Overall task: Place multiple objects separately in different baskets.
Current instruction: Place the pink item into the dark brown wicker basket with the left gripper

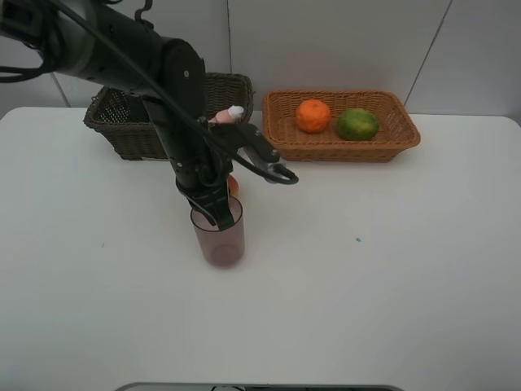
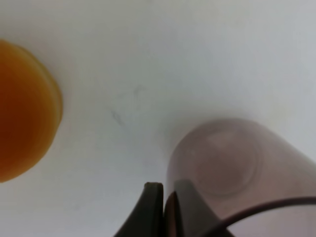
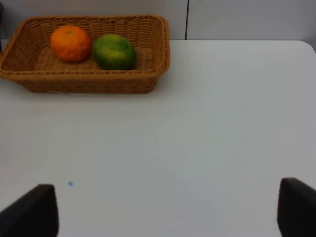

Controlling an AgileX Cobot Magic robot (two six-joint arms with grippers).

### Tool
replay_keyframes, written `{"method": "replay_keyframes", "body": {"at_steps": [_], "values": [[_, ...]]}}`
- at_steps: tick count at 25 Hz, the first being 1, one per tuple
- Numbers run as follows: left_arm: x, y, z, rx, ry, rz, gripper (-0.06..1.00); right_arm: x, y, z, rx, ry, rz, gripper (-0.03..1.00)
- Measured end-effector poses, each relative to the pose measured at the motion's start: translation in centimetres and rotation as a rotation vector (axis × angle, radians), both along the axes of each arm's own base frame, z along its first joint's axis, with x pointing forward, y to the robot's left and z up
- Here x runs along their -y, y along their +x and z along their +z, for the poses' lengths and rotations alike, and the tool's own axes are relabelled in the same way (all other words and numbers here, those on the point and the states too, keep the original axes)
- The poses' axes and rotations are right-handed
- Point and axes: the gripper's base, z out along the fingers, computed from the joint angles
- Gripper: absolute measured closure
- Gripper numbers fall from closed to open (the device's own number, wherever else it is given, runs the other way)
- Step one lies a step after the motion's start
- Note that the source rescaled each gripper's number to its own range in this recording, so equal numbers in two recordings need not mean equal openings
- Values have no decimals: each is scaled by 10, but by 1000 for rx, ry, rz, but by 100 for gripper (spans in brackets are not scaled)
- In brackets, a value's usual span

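The translucent mauve cup [image 1: 220,240] stands upright on the white table. My left gripper [image 1: 213,213] comes down on its rim. In the left wrist view its fingers [image 2: 153,210] are shut on the wall of the cup [image 2: 222,168]. The red-orange peach-like fruit [image 1: 234,184] lies just behind the cup, mostly hidden by the arm, and it also shows in the left wrist view [image 2: 22,108]. The pink white-capped bottle [image 1: 227,116] shows by the dark basket [image 1: 122,126]. The orange [image 1: 313,115] and the green fruit [image 1: 357,124] lie in the light basket [image 1: 342,151]. My right gripper [image 3: 168,212] is open and empty. The pump bottle is hidden.
The light basket's rim [image 3: 165,44] stands far ahead of the right gripper, with the orange [image 3: 70,43] and the green fruit [image 3: 114,51] inside. A small blue speck [image 1: 357,240] marks the table. The left arm crosses in front of the dark basket.
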Motion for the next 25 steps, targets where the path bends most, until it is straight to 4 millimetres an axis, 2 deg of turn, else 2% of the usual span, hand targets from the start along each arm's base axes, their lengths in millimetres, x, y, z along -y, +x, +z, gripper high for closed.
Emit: {"method": "replay_keyframes", "body": {"at_steps": [11, 15, 19, 25], "values": [[-7, 0, 56, 143, -106, 27, 94, 0, 0, 0, 0, 0, 0, 9], [-23, 16, 74, 193, -153, 156, 94, 0, 0, 0, 0, 0, 0, 9], [-35, 38, 94, 217, -218, 360, 94, 0, 0, 0, 0, 0, 0, 9], [-41, 58, 125, 269, -305, 571, 94, 0, 0, 0, 0, 0, 0, 9]]}}
